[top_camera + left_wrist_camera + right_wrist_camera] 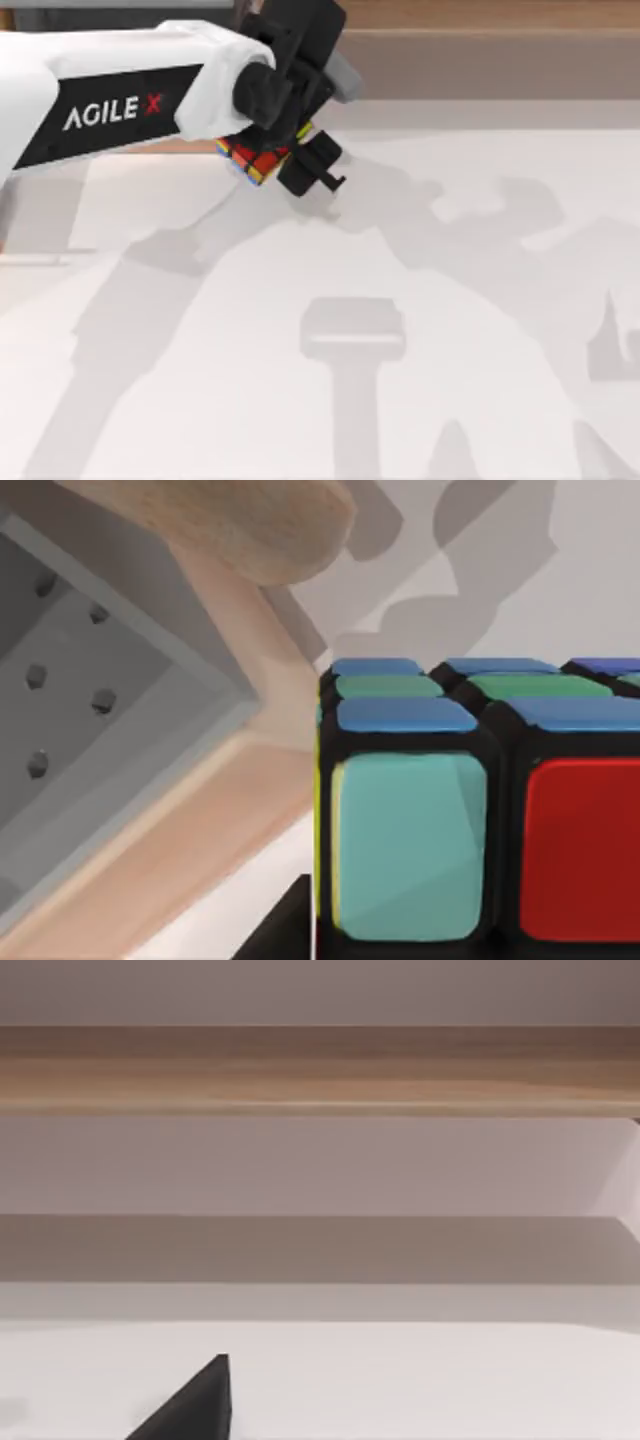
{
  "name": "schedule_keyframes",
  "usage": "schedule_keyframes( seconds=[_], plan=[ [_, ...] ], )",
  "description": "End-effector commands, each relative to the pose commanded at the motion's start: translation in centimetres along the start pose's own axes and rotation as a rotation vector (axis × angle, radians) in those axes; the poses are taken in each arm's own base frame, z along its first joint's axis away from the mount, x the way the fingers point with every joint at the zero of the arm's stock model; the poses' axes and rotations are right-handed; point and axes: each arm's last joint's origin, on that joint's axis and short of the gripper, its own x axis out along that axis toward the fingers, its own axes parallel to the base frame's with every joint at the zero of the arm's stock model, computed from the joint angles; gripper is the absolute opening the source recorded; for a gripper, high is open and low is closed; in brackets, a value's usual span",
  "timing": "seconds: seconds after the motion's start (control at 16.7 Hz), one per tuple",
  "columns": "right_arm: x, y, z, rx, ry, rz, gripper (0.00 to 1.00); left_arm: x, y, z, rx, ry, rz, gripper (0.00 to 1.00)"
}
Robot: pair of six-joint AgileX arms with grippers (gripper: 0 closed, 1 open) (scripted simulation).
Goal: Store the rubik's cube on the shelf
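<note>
Right now you are carrying the rubik's cube (258,158) in the left end effector (285,160), its fingers clamped on the cube, lifted off the worktop (300,400) so it clears the shelf (480,60) edge. The left arm is reaching up-table, wrist angled downward, beside the grey-lined box (90,700).

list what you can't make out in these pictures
- Cube: in the top view the left gripper and arm cover most of it; the left wrist view cuts it off at the edge.
- Shelf: its top runs past the top view's edge.
</note>
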Motion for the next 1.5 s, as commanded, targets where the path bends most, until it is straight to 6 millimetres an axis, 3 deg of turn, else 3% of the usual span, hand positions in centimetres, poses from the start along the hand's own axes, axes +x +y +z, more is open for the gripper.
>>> schedule_keyframes(
  seconds=[0.12, 0.3, 0.54, 0.72, 1.02, 1.5],
  plan=[
    [0.0, 0.0, 0.0, 0.0, 0.0, 0.0, 1.0, 0.6, -4.2, 0.6, -0.003, -0.125, 0.042, 0.0],
    [0.0, 0.0, 0.0, 0.0, 0.0, 0.0, 1.0, 0.9, -8.8, 1.4, -0.073, -0.336, 0.11, 0.0],
    [0.0, 0.0, 0.0, 0.0, 0.0, 0.0, 1.0, 0.5, -12.1, 2.5, -0.256, -0.618, 0.197, 0.0],
    [0.0, 0.0, 0.0, 0.0, 0.0, 0.0, 1.0, 0.0, -12.6, 3.2, -0.425, -0.8, 0.26, 0.0],
    [0.0, 0.0, 0.0, 0.0, 0.0, 0.0, 1.0, -0.4, -11.6, 3.8, -0.655, -0.996, 0.344, 0.0],
    [0.0, 0.0, 0.0, 0.0, 0.0, 0.0, 1.0, -0.5, -11.3, 3.9, -0.703, -1.034, 0.363, 0.0]
  ],
)
